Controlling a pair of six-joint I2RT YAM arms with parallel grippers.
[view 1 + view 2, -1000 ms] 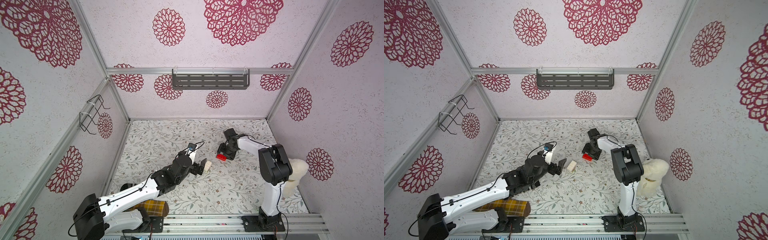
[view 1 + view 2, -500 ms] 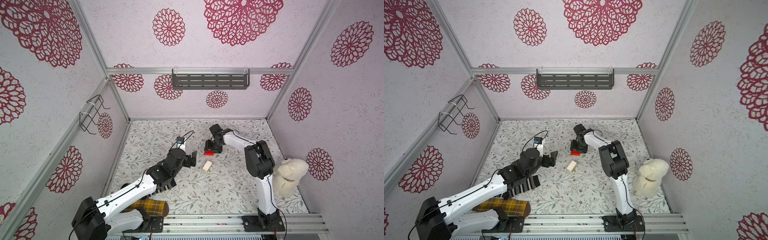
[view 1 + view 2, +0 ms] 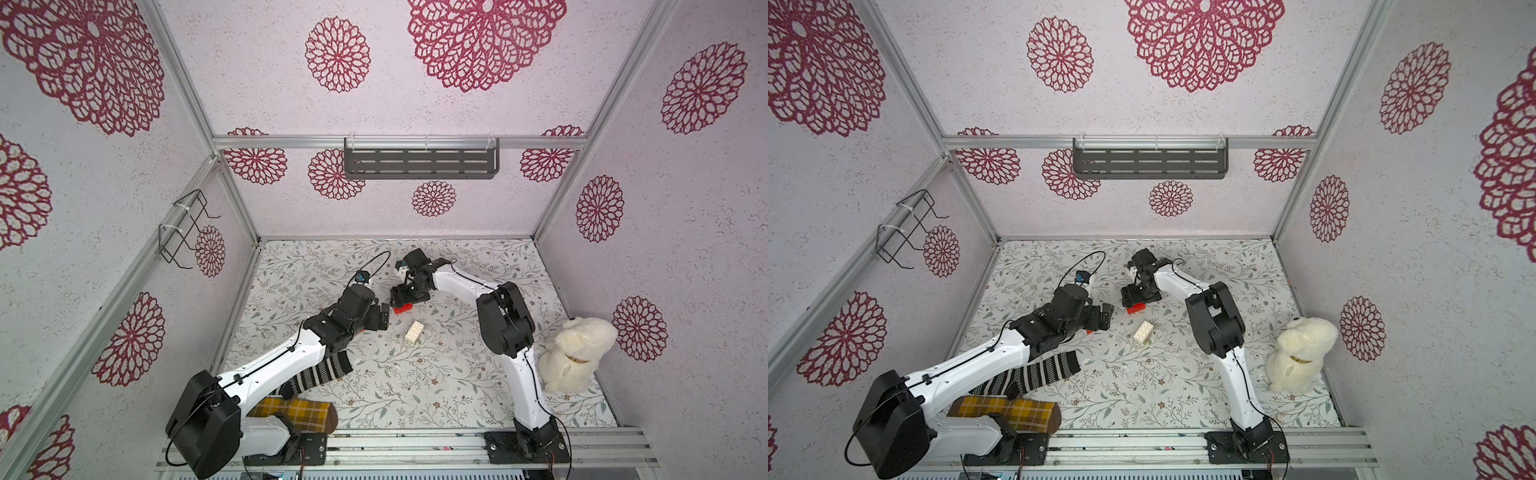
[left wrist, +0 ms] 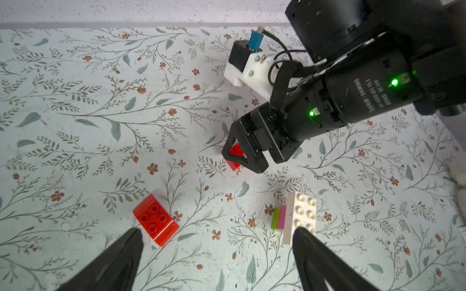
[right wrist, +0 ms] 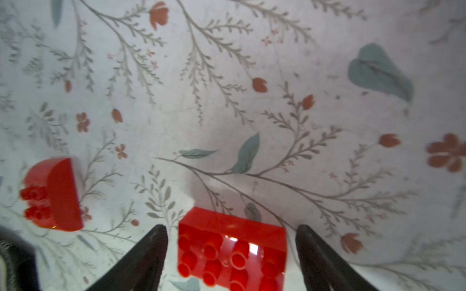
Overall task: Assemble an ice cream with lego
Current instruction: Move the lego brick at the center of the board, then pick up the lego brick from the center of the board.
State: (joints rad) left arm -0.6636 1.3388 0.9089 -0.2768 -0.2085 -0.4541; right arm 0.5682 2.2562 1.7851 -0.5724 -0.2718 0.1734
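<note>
The right tool (image 5: 230, 230) is open. Its fingers flank a red studded plastic brick (image 5: 232, 252) on the floral tabletop (image 5: 252, 100) without touching it. The left tool (image 4: 216, 235) is wide open and empty. Near it lie a second red brick (image 4: 156, 223) and a cream-white oblong brick (image 4: 301, 216) joined to a pink-and-green brick pair (image 4: 278, 218).

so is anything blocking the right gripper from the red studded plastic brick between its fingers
Nothing visible does. The red studded plastic brick lies bare between the fingers of the open right gripper, with a clear gap on each side.
</note>
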